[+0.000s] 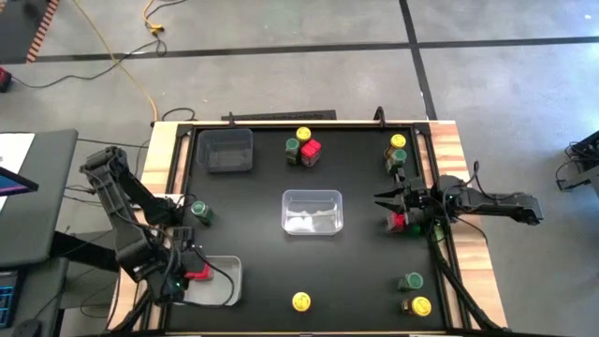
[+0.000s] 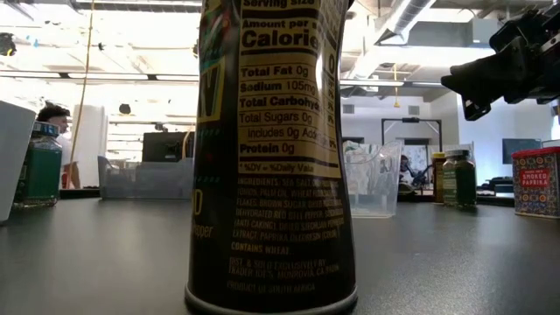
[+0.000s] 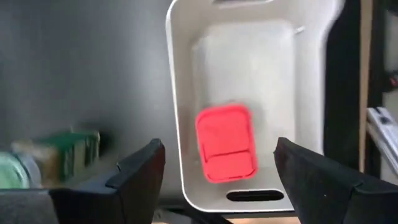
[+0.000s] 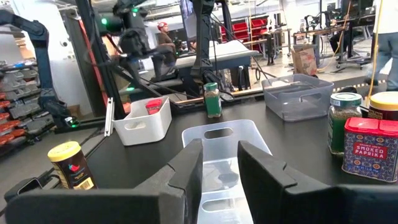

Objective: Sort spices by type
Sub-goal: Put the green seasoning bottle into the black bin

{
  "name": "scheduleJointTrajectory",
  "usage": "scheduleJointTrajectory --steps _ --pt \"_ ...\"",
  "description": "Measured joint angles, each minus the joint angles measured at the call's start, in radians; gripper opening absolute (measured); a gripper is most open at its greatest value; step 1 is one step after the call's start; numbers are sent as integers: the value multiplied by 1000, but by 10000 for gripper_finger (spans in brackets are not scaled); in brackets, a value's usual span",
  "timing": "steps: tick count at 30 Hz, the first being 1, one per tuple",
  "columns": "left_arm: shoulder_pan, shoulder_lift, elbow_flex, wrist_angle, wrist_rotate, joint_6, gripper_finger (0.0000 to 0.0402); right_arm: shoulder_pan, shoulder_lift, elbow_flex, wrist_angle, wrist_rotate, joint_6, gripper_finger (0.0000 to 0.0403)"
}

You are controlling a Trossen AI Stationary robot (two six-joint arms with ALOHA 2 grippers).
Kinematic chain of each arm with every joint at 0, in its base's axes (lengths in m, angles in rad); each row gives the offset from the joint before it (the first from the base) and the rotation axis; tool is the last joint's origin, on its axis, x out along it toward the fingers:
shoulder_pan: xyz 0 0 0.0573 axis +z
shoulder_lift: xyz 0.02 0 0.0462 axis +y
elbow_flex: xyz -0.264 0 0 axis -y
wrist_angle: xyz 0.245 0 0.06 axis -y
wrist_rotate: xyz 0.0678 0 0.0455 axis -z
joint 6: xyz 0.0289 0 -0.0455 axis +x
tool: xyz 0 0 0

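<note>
A squarish red-topped spice jar [image 3: 226,142] stands in the white bin [image 3: 186,74] at the table's near left corner. My left gripper [image 3: 219,148] hangs open above it, one finger on either side, touching nothing. A green-lidded jar [image 1: 201,212] stands just beyond that bin. My right gripper [image 1: 382,198] is level at the right edge, pointing toward the clear bin [image 1: 312,211], its fingers a little apart with nothing between them. A red-topped jar [image 1: 398,223] stands right beside it. More spices stand at the far middle [image 1: 304,148], far right [image 1: 398,150], near right [image 1: 415,292] and near middle [image 1: 300,300].
A grey bin [image 1: 225,150] stands at the far left and the clear bin sits in the table's middle. The yellow-lidded jar near the front edge fills the low view [image 2: 271,157]. Wooden rails [image 1: 459,187] border the black tabletop left and right.
</note>
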Motion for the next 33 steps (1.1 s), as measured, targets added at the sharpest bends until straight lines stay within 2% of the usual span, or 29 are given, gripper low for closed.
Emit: scheduleJointTrajectory --steps 4,10,21,27,33 --pt "26 -1 48 46 -20 105 291 0 0 0 0 0 0 132" --pt "90 -1 22 150 -154 356 291 0 0 0 0 0 0 132" --pt "407 0 -47 487 -152 684 291 0 0 0 0 0 0 132" --pt "605 0 -47 538 -140 745 291 0 0 0 0 0 0 132" --pt "791 0 -47 570 -101 688 291 0 0 0 0 0 0 132"
